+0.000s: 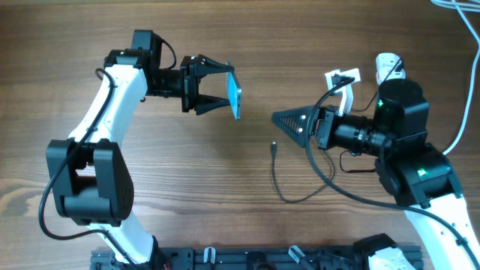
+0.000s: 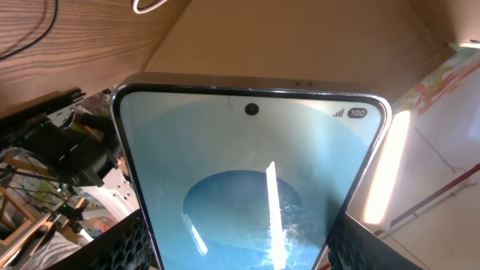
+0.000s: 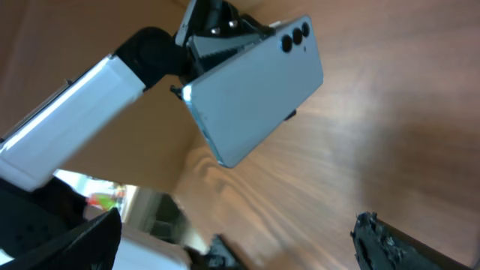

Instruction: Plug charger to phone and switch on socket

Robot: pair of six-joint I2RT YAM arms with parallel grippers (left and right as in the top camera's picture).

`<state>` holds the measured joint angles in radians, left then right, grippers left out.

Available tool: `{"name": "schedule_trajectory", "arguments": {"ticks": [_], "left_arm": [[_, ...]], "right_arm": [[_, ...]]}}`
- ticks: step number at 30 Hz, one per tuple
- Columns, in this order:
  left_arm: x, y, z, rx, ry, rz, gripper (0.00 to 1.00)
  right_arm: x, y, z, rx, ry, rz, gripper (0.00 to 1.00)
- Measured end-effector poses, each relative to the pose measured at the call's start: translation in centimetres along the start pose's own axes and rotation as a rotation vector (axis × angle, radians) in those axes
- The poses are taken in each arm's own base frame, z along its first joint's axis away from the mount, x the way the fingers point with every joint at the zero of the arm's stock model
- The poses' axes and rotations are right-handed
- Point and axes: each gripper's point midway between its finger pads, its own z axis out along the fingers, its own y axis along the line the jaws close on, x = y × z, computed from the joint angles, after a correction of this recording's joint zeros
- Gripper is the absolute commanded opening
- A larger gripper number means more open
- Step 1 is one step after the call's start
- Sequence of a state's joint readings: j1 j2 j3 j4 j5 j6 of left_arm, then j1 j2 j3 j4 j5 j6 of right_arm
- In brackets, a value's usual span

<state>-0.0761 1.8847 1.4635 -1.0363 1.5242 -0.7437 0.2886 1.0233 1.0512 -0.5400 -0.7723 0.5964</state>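
Left wrist view: phone (image 2: 251,187) cut at bottom edge, lower screen out of frame. And left pincer (image 1: 225,88) shows there only as dark finger slivers in bottom corners. Right wrist view: right pincer (image 1: 279,118) fingers (image 3: 397,241) clipped by bottom edge, background blurred. Over to overhead: phone edge-on, port too small to tell. Next, socket (image 1: 387,66) mostly behind right arm, switch unreadable. Then charger (image 1: 274,148), plug tiny, far end lost under right arm.

Table (image 1: 225,195) is matt wood grain, phone (image 2: 255,195) has a glossy glass screen and smooth back, arms (image 1: 112,97) look like white plastic.
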Motion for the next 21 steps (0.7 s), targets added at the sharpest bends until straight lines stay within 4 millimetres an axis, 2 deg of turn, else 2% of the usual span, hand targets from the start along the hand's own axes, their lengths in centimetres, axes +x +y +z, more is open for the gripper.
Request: {"name": "schedule_trajectory", "arguments": {"ticks": [4, 6, 8, 10, 14, 18, 21], "left_arm": [[-0.1, 0.1, 0.0, -0.007, -0.007, 0.001, 0.66], [-0.2, 0.2, 0.0, -0.011, -0.012, 0.0, 0.66], [-0.2, 0.2, 0.0, -0.014, -0.014, 0.0, 0.66], [-0.3, 0.3, 0.0, -0.018, -0.019, -0.001, 0.66], [-0.4, 0.4, 0.0, -0.024, -0.026, 0.0, 0.66], [-0.5, 0.5, 0.0, -0.029, -0.03, 0.0, 0.66], [-0.5, 0.5, 0.0, -0.029, -0.03, 0.0, 0.66]], "right_arm": [[0.2, 1.9, -0.6, 0.11, 0.003, -0.094, 0.99], [1.0, 2.0, -0.9, 0.23, 0.04, -0.105, 0.99], [1.0, 2.8, -0.5, 0.316, 0.066, -0.155, 0.99], [0.9, 2.6, 0.0, 0.415, 0.094, -0.186, 0.99], [0.1, 1.6, 3.0, 0.586, 0.111, -0.247, 0.99], [0.3, 1.6, 7.2, 0.627, 0.116, -0.311, 1.0], [0.8, 1.4, 8.6, 0.649, 0.112, -0.317, 0.97]]}}
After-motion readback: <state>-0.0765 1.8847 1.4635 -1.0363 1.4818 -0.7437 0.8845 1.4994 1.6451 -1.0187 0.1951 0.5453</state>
